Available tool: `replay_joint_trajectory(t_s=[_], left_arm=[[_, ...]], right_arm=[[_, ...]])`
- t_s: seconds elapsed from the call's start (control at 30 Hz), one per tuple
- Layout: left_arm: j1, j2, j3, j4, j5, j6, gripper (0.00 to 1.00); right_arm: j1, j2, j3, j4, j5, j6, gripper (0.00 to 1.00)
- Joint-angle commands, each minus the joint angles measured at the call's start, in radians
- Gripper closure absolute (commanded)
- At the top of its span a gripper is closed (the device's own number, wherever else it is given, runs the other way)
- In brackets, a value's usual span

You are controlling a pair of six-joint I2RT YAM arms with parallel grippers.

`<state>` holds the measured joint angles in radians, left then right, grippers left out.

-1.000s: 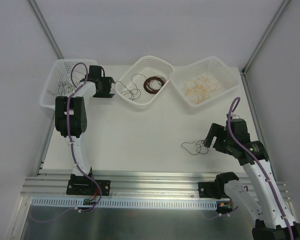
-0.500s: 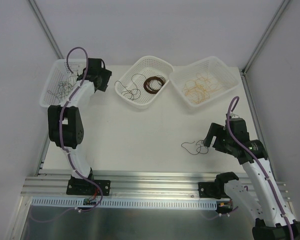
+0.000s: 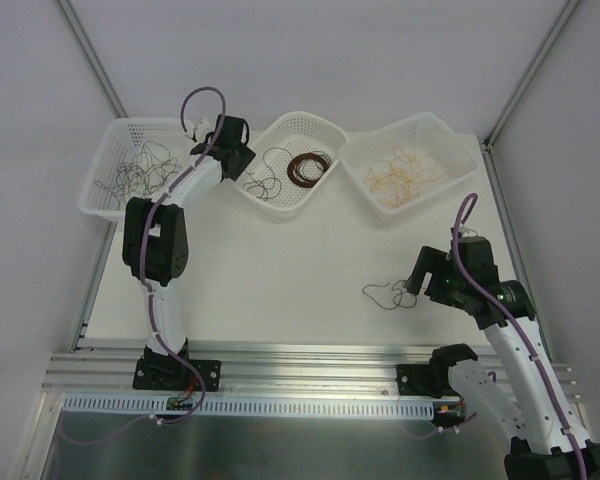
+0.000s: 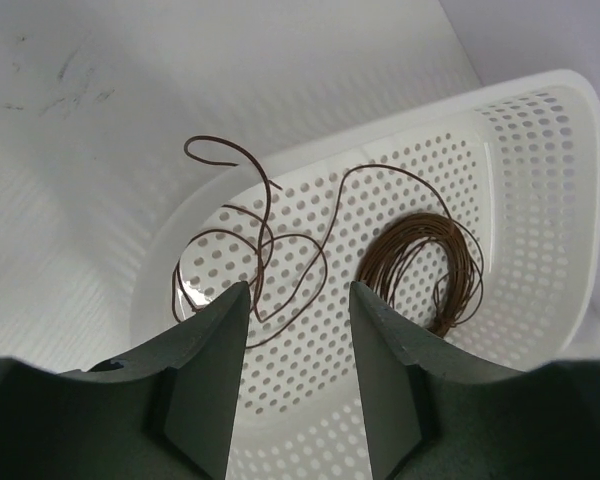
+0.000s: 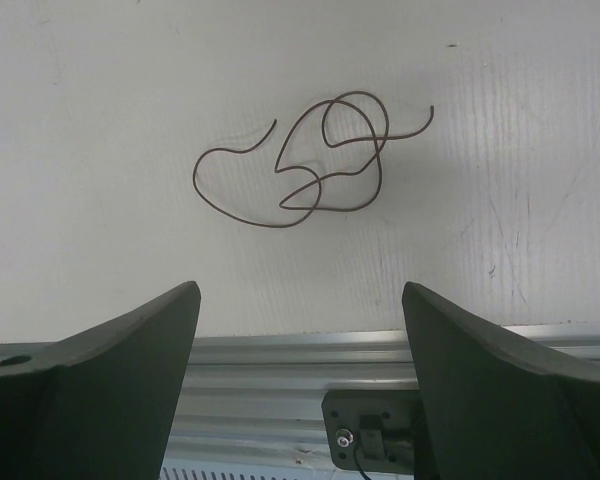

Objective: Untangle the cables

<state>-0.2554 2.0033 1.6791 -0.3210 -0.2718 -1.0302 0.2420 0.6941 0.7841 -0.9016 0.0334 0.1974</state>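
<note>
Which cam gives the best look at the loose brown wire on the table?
Right wrist: the loose brown wire lies whole and large, with every loop traceable. Top external shows it tiny beside the right gripper. Left wrist misses it and sees only a basket.

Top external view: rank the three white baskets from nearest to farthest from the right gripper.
1. Right basket, tan-orange wires inside, straight beyond the right gripper.
2. Middle basket, brown coil inside, far centre.
3. Left basket, far-left corner.
</note>
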Motion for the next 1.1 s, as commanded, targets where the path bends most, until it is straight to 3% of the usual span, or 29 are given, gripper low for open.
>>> replay_joint_trajectory(t_s=[0.0, 0.43, 0.57, 0.7, 0.77, 0.9, 1.07], left_arm=[[0.004, 0.051, 0.056, -0.05, -0.043, 0.035, 0.56], [0.001, 0.183, 0.162, -0.075, -0.072, 0.067, 0.59], [0.001, 0.196, 0.175, -0.075, -0.095, 0.073, 0.7], [-0.005, 0.184, 0.186, -0.072, -0.112, 0.094, 0.93], [-0.008, 0.163, 0.192, -0.073, -0.128, 0.12, 0.99], [-0.027, 0.109, 0.212, -0.073, -0.165, 0.197, 1.0], [-0.084, 0.081, 0.353, -0.072, -0.222, 0.456, 1.0]], right_arm=[[0.005, -0.013, -0.006, 0.006, -0.01, -0.013, 0.13], [0.005, -0.008, 0.009, -0.017, 0.005, -0.03, 0.13], [0.005, -0.007, 0.012, -0.025, 0.011, -0.033, 0.13], [0.005, -0.005, 0.017, -0.031, 0.014, -0.041, 0.13], [0.003, -0.002, 0.023, -0.033, 0.016, -0.042, 0.13], [0.005, 0.001, 0.035, -0.04, 0.017, -0.052, 0.13], [0.005, 0.004, 0.033, -0.043, 0.028, -0.064, 0.13]])
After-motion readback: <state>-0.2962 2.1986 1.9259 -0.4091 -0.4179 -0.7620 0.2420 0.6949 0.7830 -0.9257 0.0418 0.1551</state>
